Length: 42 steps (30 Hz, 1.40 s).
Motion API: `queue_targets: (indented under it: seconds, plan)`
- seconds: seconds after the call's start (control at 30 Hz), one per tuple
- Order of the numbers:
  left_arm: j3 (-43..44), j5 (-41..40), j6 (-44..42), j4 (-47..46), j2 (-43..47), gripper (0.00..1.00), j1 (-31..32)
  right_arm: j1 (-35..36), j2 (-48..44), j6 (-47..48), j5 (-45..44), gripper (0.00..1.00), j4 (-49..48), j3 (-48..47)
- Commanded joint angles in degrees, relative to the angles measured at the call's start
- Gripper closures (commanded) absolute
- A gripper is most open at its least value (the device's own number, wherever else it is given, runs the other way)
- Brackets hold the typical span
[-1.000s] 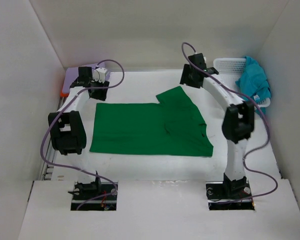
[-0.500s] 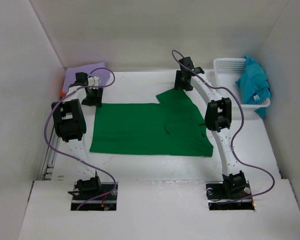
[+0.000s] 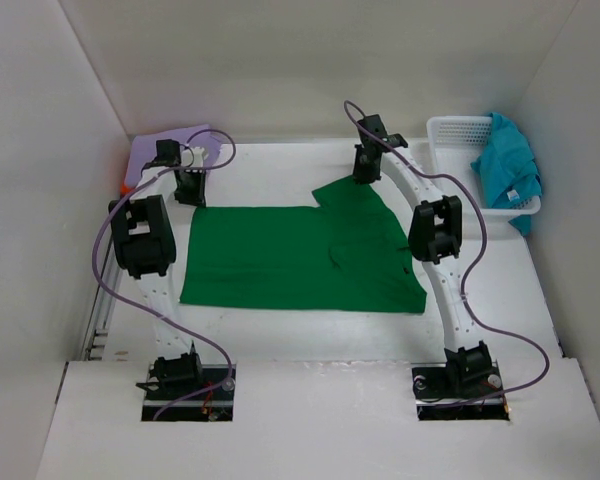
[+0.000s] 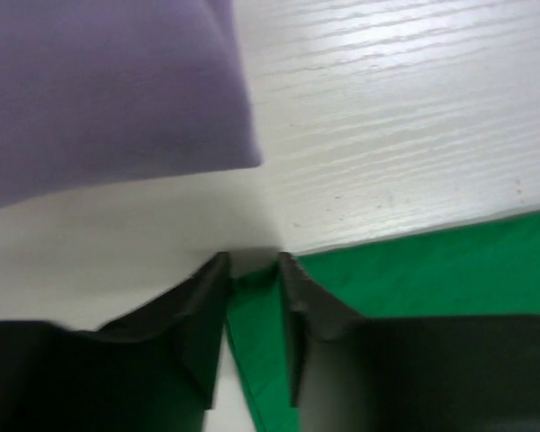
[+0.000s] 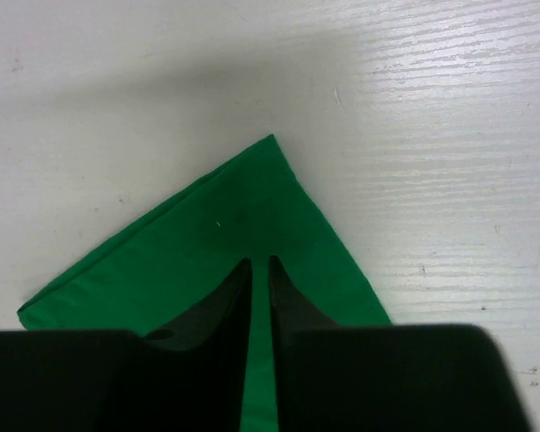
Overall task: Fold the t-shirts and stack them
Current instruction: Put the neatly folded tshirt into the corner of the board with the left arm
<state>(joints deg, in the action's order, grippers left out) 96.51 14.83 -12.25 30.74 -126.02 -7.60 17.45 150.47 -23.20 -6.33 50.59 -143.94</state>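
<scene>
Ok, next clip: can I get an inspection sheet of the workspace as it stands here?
Surface: white table, no stains seen.
Job's things: green shirt lying flat mid-table, one sleeve pointing to the far side; lavender shirt at the far left corner, an edge of the orange shirt showing beside it; teal shirt bunched in the basket.
Clutter: nothing seen.
Grippers: left jaws still partly open at the green shirt's far left corner; right jaws just over its sleeve, empty.
Cables: a purple cable loops along each arm; no snag seen.
Surroundings: plain white walls on three sides.
</scene>
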Motion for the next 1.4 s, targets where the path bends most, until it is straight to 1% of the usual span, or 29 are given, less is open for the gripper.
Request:
queue_targets:
  seconds: [0.0,0.03,0.07,0.1,0.13,0.17,0.2,0.27,0.3,0.33,0.4,0.5,0.6,0.67,0.77,0.87,0.93,1.0,1.07,1.1,1.23,1.33,1.37]
  plan:
    - [-0.18,3.63,0.65,5.38,-2.92,0.85,0.78,0.26,-0.7,0.17,0.27,0.79,-0.49,0.05]
    - [-0.36,3.11,0.39,5.82,-2.75,0.91,0.78,0.26,-1.67,0.52,-0.52,0.72,-1.01,1.37]
    - [-0.62,2.75,-0.05,6.34,-2.4,0.94,0.78,0.26,-3.15,1.05,-1.4,0.66,-1.45,3.12]
    - [-1.14,2.23,-0.66,6.87,-1.87,0.94,0.7,0.17,-5.08,1.49,-2.02,0.61,-1.72,5.49]
    - [-2.11,1.61,-1.45,7.05,-1.08,0.94,0.43,0.08,-7.8,1.41,-2.37,0.6,-1.72,8.82]
    - [-3.25,0.91,-2.07,6.53,-0.2,0.92,0.17,-0.18,-10.09,1.06,-2.37,0.6,-1.81,11.72]
    - [-4.21,0.21,-2.51,6.18,0.59,0.87,-0.09,-0.53,-14.99,-0.08,-2.11,0.59,-3.11,18.36]
    - [-5.36,-1.03,-2.69,5.38,2.34,0.65,-0.97,-0.97,-24.83,-1.66,-2.02,0.55,-7.67,31.37]
    - [-5.8,-1.21,-2.69,5.21,3.57,0.57,-1.41,-1.24,-29.92,-2.54,-2.02,0.52,-10.48,37.96]
    - [-6.24,-1.21,-2.69,4.86,5.15,0.54,-2.02,-1.41,-33.72,-3.51,-2.11,0.5,-12.25,42.64]
    - [-7.56,-1.38,-2.69,3.37,9.1,0.51,-3.25,-2.03,-43.29,-6.66,-2.37,0.45,-14.98,54.06]
    - [-11.5,-2.26,-4.44,-0.23,17.79,0.47,-5.54,-2.03,-55.34,-10.63,-2.98,0.4,-16.13,69.45]
    - [-17.3,-2.88,-11.97,-0.42,26.23,0.43,-6.51,-1.94,-65.36,-15.02,-4.74,0.35,-15.87,83.34]
    - [-23.0,-3.05,-20.31,1.76,31.68,0.41,-5.99,-1.94,-71.95,-18.44,-4.22,0.34,-16.13,91.69]
    - [-33.54,-5.15,-33.94,7.73,39.16,0.42,-2.22,-1.94,-80.57,-23.1,-2.12,0.33,-16.4,101.9]
    - [-44.79,-7.27,-42.13,12.23,45.31,0.43,4.36,-1.94,-86.12,-27.24,-0.36,0.33,-17.1,109.03]
    - [-50.69,-8.58,-43.82,12.06,47.43,0.43,8.67,-1.77,-88.15,-29.26,0.61,0.33,-17.54,112.02]
    - [-54.31,-10.77,-43.39,8.57,47.71,0.43,12.28,-1.77,-89.65,-30.58,0.7,0.33,-18.15,114.13]
    - [-56.95,-13.93,-42.68,3.74,46.92,0.41,15.36,-1.77,-90.7,-30.94,0.62,0.33,-18.68,115.63]
    - [-58.09,-15.95,-42.59,1.1,46.22,0.4,16.5,-1.77,-90.88,-31.11,0.53,0.36,-19.03,116.07]
    - [-60.65,-22.55,-42.24,-6.65,42.53,0.39,19.59,-1.77,-91.41,-31.29,0.61,0.35,-19.04,116.34]
    - [-61.18,-24.05,-41.89,-7.63,40.24,0.43,20.38,-1.59,-91.15,-30.77,0.88,0.39,-19.03,116.43]
    - [-61.09,-24.49,-41.89,-7.63,39.71,0.46,20.38,-1.5,-90.97,-30.68,0.88,0.45,-19.21,116.52]
